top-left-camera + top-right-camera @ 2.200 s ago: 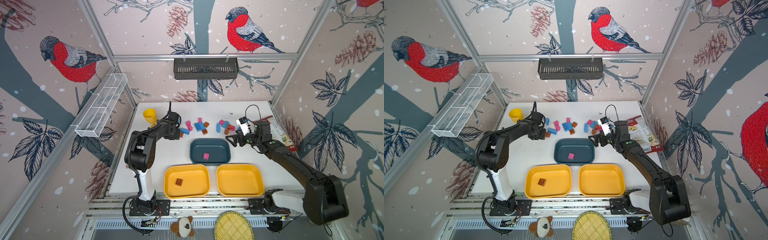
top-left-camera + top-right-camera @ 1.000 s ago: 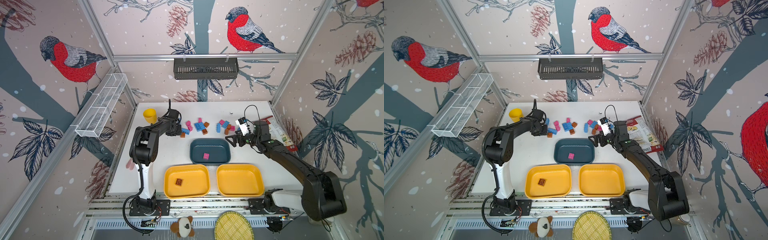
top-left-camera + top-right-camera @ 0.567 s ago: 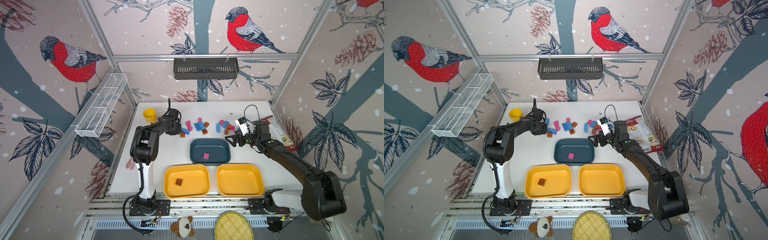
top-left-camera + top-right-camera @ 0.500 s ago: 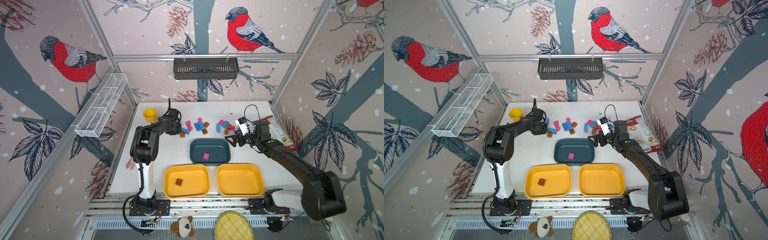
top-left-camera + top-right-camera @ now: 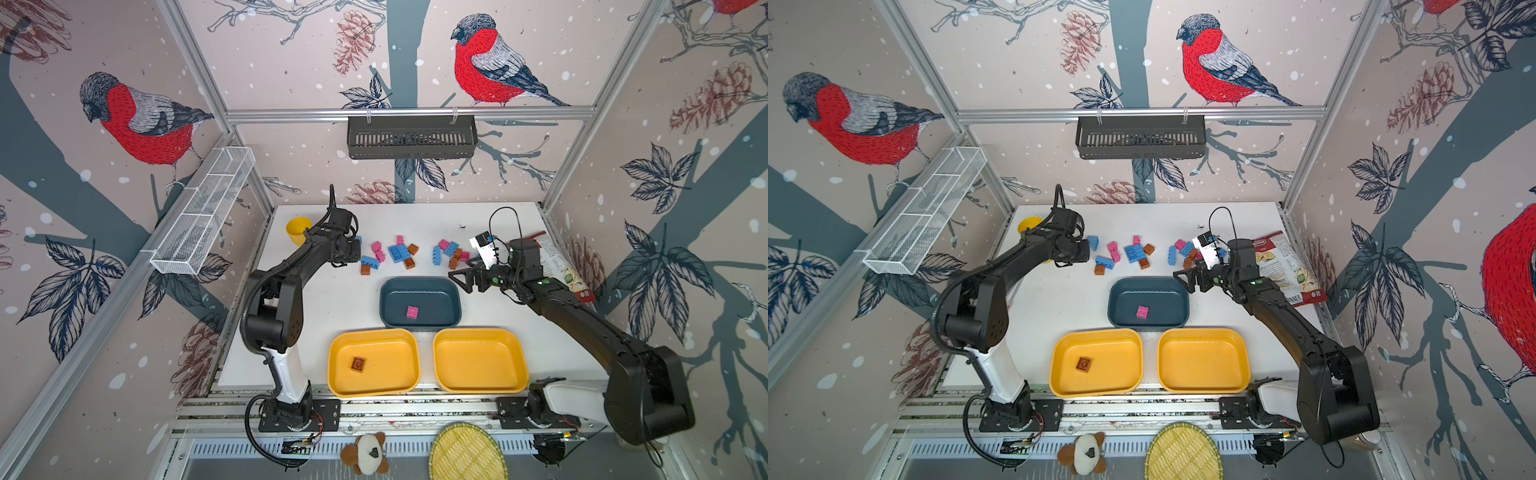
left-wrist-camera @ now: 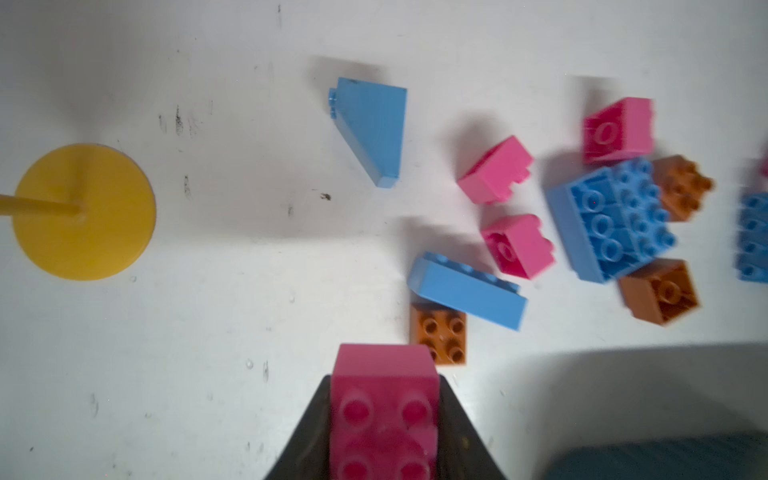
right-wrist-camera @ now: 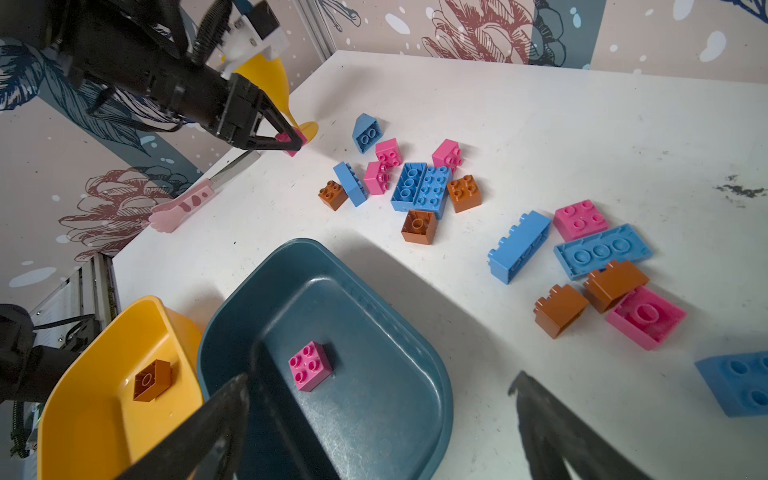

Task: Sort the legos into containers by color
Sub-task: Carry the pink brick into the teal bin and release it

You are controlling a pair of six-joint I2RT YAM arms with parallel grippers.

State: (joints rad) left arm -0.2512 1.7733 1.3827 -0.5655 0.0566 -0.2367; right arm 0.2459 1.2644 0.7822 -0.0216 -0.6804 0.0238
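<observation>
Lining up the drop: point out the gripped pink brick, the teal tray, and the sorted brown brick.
pink brick (image 6: 384, 399): left wrist view, studded face.
teal tray (image 5: 438, 303): in a top view, bare floor.
brown brick (image 5: 358, 364): in a top view, top face.

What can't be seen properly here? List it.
- Held pink brick: hidden by the left arm in both top views.
- Teal tray: blurred, cut off by the left wrist view's edge.
- Blue brick: cut off by the right wrist view's edge.

bullfinch-patterned walls (image 5: 291, 62) enclose a scuffed white table (image 5: 332, 299).
</observation>
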